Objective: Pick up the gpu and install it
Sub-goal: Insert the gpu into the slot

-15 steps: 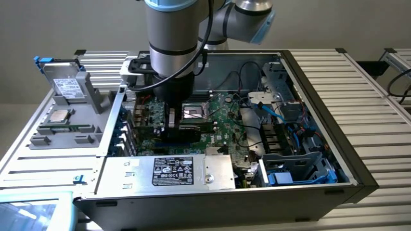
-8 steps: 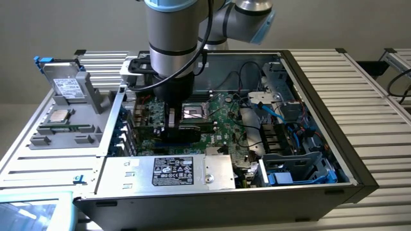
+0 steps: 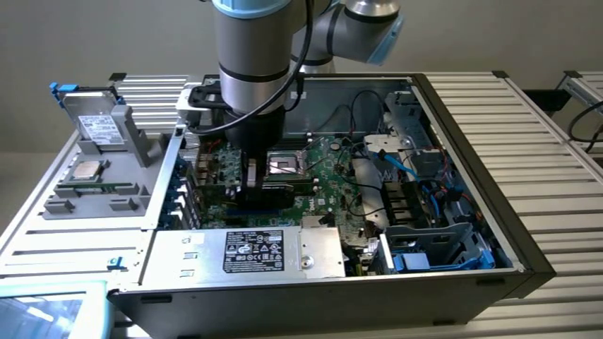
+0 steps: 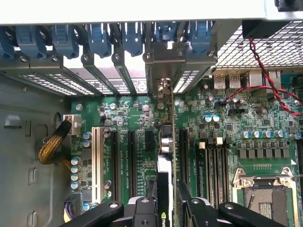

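Because the card must go down straight between the slots, I have the gripper (image 4: 165,196) pinching the gpu (image 4: 164,142) on edge, upright over the motherboard (image 4: 265,123), bracket toward the blue clips (image 4: 132,38).

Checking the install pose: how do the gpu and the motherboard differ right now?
The gpu stands on edge, held in the end effector; the motherboard lies flat. The gpu is a narrow card; the motherboard is far larger and spreads beneath it. Both are inside the open case.
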`<state>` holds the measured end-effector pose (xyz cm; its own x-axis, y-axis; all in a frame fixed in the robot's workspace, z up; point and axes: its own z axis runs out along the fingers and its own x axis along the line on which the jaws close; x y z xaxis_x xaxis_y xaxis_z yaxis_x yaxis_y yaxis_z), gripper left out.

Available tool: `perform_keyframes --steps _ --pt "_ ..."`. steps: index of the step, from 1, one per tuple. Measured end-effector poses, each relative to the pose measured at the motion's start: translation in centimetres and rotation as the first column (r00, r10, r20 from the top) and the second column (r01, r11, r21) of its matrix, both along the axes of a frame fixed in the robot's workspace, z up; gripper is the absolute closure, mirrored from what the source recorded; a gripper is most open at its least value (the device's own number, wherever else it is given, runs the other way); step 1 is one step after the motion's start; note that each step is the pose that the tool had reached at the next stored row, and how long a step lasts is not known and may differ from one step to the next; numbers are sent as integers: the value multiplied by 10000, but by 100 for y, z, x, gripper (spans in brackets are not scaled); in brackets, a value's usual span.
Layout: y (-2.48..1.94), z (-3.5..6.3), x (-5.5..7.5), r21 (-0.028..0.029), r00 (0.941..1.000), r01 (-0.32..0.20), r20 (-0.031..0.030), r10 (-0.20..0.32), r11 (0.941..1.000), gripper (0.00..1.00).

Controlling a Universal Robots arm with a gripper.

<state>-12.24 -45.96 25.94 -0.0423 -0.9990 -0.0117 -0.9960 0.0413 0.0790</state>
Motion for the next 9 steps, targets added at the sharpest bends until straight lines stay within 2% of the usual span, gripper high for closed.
perform_keyframes --steps 1,9 --pt "0 0 0 22 10000 -1 -7 1 10000 72" --pt "-20 -1 0 75 10000 -1 -23 1 10000 72"
